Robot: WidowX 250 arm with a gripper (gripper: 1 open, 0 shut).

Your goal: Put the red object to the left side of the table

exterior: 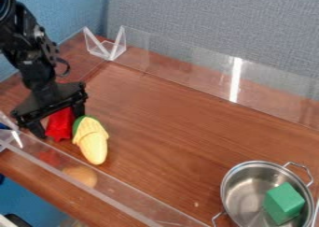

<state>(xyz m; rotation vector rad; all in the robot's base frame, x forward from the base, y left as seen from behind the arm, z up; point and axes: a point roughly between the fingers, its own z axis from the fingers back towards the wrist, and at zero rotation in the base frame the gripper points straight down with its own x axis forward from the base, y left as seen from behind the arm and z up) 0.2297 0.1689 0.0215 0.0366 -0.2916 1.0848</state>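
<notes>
From here I see the red block [60, 124] down on the table's [162, 128] left side, just beside the corn toy [91, 140]. The gripper [54, 119] is over it, its fingers apart.

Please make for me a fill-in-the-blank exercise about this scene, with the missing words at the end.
1. The green block lies inside the metal ____.
2. The toy corn is yellow with a ____ end.
3. The object at the end effector, next to the corn, has the color ____.
4. The walls along the table edge are made of ____ material, so one sees through them.

Missing words: pot; green; red; transparent
</notes>
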